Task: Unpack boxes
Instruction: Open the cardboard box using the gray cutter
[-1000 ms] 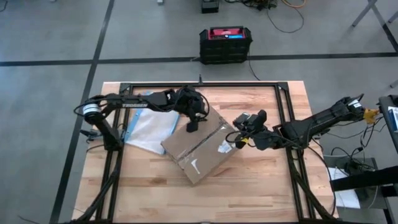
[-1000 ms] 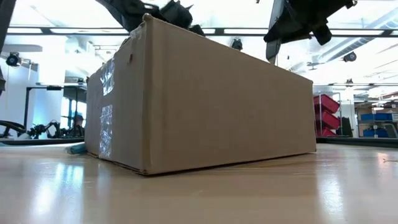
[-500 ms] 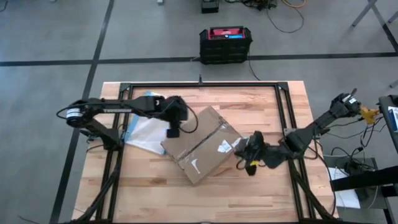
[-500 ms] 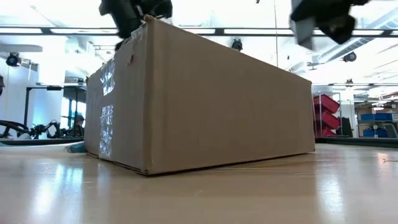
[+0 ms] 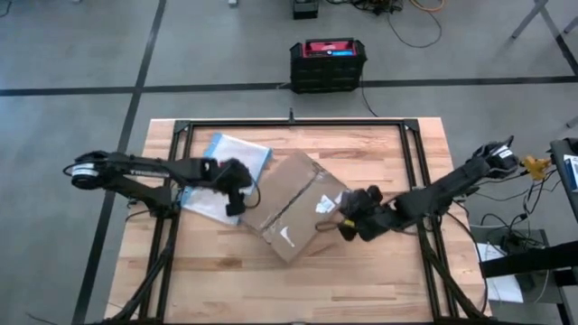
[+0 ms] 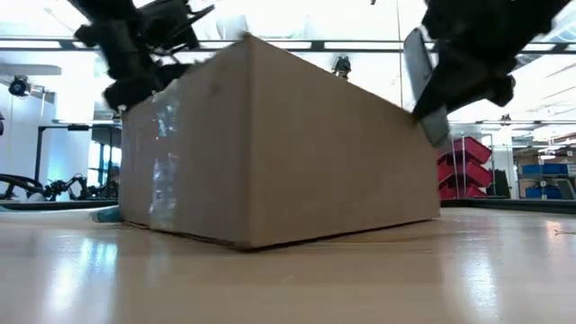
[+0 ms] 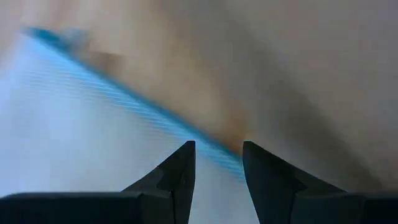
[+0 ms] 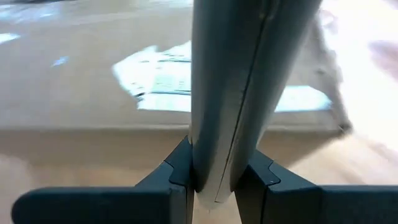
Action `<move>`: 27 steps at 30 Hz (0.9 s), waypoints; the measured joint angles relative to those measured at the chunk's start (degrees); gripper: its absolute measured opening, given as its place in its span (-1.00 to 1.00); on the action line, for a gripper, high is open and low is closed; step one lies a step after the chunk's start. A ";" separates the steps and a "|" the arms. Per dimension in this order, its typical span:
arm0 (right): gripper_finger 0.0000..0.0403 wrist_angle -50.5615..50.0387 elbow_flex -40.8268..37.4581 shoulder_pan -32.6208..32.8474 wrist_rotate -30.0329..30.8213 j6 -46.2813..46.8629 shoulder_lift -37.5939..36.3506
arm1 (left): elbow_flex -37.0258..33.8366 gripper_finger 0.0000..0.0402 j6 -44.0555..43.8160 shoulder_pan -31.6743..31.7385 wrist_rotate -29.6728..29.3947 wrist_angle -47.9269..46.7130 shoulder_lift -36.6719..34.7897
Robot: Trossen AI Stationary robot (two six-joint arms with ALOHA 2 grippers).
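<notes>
The wooden counter point(image 5: 361, 280) carries everything I work on. The brown cardboard box point(image 5: 293, 203) is the biggest thing on it. It sits near the middle, turned at an angle to the counter's edges, with its flaps down. It rests flat on the counter, and clear tape point(image 6: 162, 171) runs down its end wall. A white label point(image 5: 323, 206) lies on its top, towards my right side.

A clear plastic bag point(image 5: 237, 152) with a blue edge lies flat just beside the box, on my left. Beyond the far edge of the counter a black crate point(image 5: 328, 63) with a red top stands on the floor.

My left arm point(image 5: 135, 169) reaches in low across the bag, and my left jaws sit at the box's left corner. The fingers point(image 7: 177, 177) stand apart only a little, and I cannot tell whether those jaws hold anything. Below them I see the bag's blue edge.

My right arm point(image 5: 442, 190) comes in from the other side, and my right jaws are at the box's right end, just beside the label. They are clenched on a flat grey tool point(image 8: 239, 81), which looks like a blade, though the view is too blurred to be sure. It points towards the top edge of the box; I cannot tell whether it touches
</notes>
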 joint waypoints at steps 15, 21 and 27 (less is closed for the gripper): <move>-0.72 4.61 0.00 -26.39 -4.92 -37.69 -4.53 | 2.69 -0.41 -9.95 -20.47 -1.57 24.70 12.44; -0.72 1.99 1.95 -20.57 -10.72 -44.51 -11.78 | 14.20 -0.41 -12.59 -23.46 -11.86 -1.19 11.71; -0.72 6.52 1.52 -7.09 -13.51 -42.80 -14.39 | 18.56 -0.41 -7.45 -30.15 -18.28 12.41 9.67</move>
